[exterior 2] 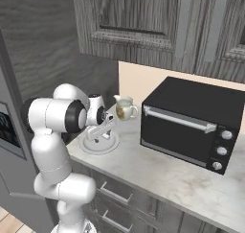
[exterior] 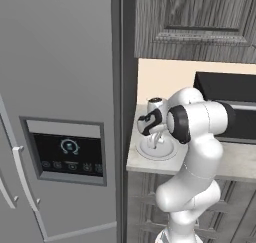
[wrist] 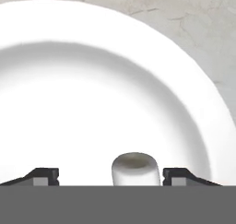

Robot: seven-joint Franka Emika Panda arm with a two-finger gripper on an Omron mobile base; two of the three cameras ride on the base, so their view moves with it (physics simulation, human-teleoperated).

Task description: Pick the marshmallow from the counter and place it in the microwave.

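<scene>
The marshmallow [wrist: 136, 168], a small white stubby cylinder, stands on a round white plate [wrist: 92, 80] that rests on the light grey counter [exterior 2: 158, 174]. My gripper [wrist: 111, 176] points down over the plate [exterior 2: 99, 145] and is open. Its dark fingertips [wrist: 46, 175] stand on either side of the marshmallow. The right tip is close to it and the left tip stands well apart. In the left base view the gripper [exterior: 156, 141] hangs over the plate [exterior: 159, 151] at the counter's left end. The microwave is in view.
The black boxy microwave with knobs [exterior 2: 191, 122] stands on the counter right of the plate. A small jug [exterior 2: 124, 107] sits behind the plate by the wall. A grey fridge [exterior: 60, 137] borders the counter's left end. Wooden cabinets hang overhead.
</scene>
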